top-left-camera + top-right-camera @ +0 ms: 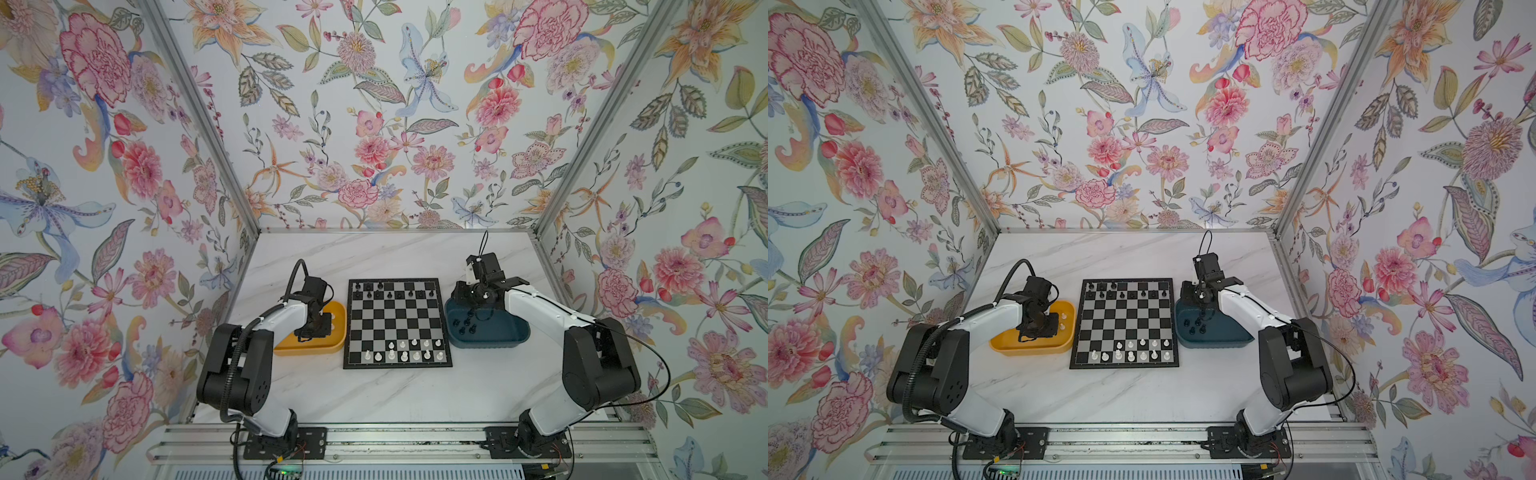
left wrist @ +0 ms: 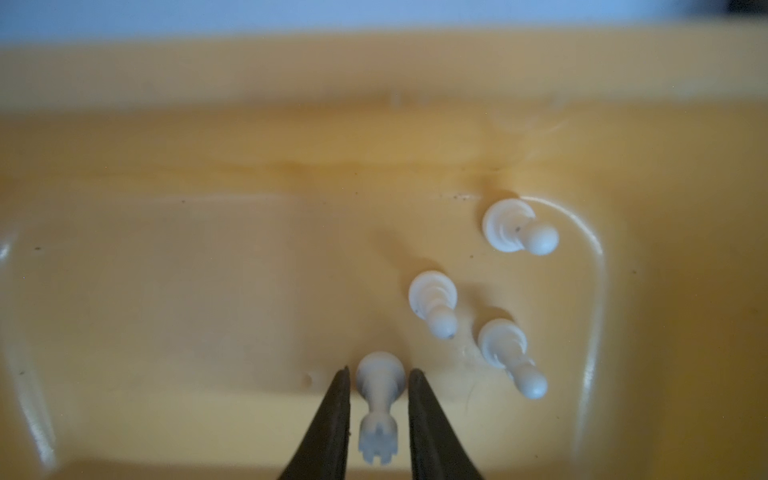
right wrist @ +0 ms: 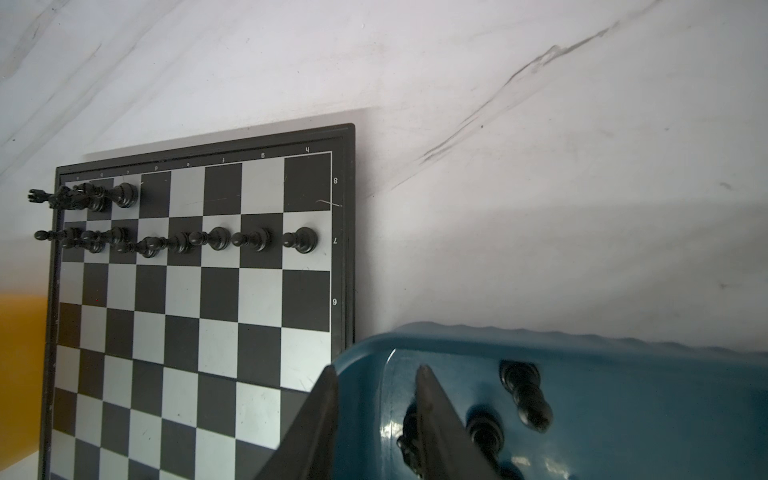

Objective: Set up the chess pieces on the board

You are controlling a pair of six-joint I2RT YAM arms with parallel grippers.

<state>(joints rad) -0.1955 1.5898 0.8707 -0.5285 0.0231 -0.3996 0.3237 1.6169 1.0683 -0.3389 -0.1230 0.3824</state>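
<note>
- Over the yellow tray (image 1: 338,318), at the left of the board (image 1: 397,320), my left gripper (image 2: 380,370) points down at the tray floor with its jaws set narrow.
- Between its two dark fingers (image 2: 328,424) sits a white piece with a notched crown (image 2: 379,405). A thin strip of yellow shows on each side of its base, so I am straddling it and, as far as I can see, not pressing on it.
- Three white pawns (image 2: 434,301) are loose on the same tray floor, near that piece and clear of my fingers.
- My right gripper (image 3: 376,372) hangs at the corner of the dark blue tray (image 1: 498,334), at the right of the board. Its jaws stand a little apart with nothing between them but the tray's rim.
- One of its fingers shows outside the rim, against the board's edge. The other is inside the tray, where loose black pieces (image 3: 525,395) rest, one of them half hidden behind it. Whether it touches that piece I cannot tell.
- The board lies flat in the middle of the desk (image 1: 395,399), between the two trays.
- A row of black chessmen (image 3: 301,240) lines the rank marked 7, with a few more at one end of the far rank. The white chessmen (image 1: 404,356) stand on the two near ranks.
- Along the board's border I read the small letters d, e, f, g, h, and down its side the numbers 8, 7, 6.
</note>
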